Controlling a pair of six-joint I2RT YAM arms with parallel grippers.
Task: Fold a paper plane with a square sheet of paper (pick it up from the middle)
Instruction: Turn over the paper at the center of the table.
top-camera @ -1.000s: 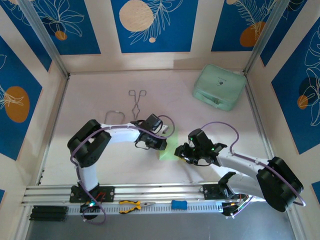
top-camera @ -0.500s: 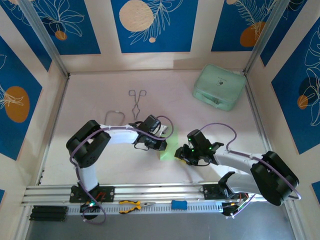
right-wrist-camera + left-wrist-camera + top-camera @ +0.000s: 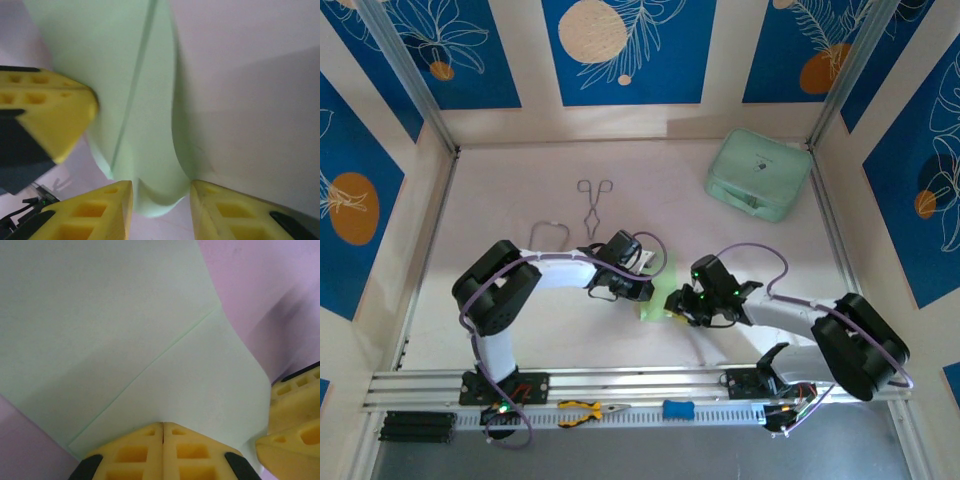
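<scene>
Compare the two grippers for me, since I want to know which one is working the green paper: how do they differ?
The left gripper is shut tight against the paper; the right gripper stands open. The paper lies flat ahead of the left gripper, but curls up inside the right gripper's gap. Both are yellow-tipped and meet at the same sheet.

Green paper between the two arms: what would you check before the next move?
1. Left tool pinching the green paper at its edge: ok, shut on it.
2. Right tool gripping: not ok, jaws apart astride the curled edge.
3. Paper lying flat: not ok, it bulges by the right tool.
4. Folded edges lined up: cannot tell.
5. Tongs and mint case away from the paper: ok.
</scene>
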